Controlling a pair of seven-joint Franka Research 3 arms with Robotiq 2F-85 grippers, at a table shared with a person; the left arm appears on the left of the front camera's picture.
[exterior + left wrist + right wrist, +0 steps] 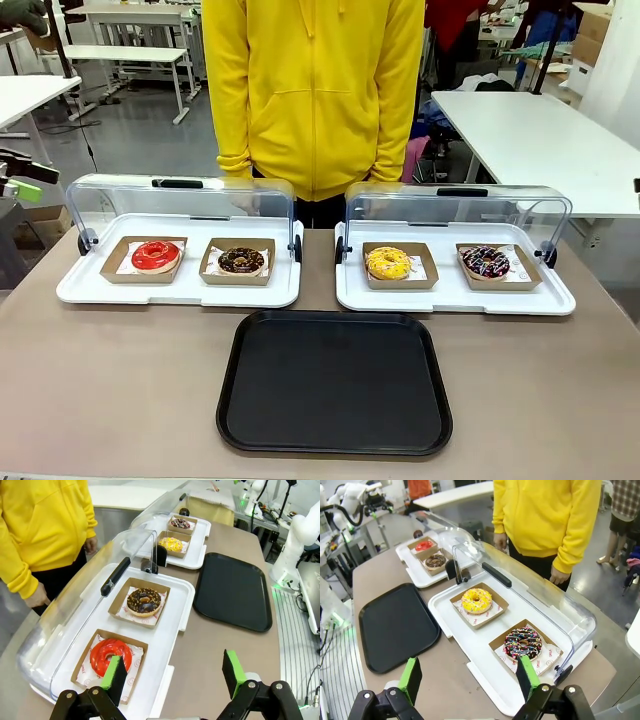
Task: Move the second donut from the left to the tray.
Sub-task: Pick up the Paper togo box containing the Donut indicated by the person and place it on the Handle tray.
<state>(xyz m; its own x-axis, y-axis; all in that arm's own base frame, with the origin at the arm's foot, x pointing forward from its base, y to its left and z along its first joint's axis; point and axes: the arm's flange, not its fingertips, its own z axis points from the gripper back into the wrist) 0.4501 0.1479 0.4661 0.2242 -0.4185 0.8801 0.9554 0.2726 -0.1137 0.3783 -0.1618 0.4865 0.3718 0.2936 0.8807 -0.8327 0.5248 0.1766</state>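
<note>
The second donut from the left (241,261) is a dark chocolate ring with light specks, sitting in a brown cardboard holder on the left white tray; I also see this donut (144,602) in the left wrist view and, small, the same donut (435,560) in the right wrist view. The black tray (335,382) lies flat in front of both white trays; the tray (233,590) and the tray (395,625) show from both wrists. My left gripper (175,677) hangs open above the table by the left white tray. My right gripper (469,677) is open, high up to the right of the right white tray.
A glossy red donut (155,254) sits left of the chocolate one. The right white tray (455,290) holds a yellow donut (388,263) and a sprinkled dark donut (486,262). Both clear lids (180,200) stand open. A person in a yellow hoodie (315,90) stands behind.
</note>
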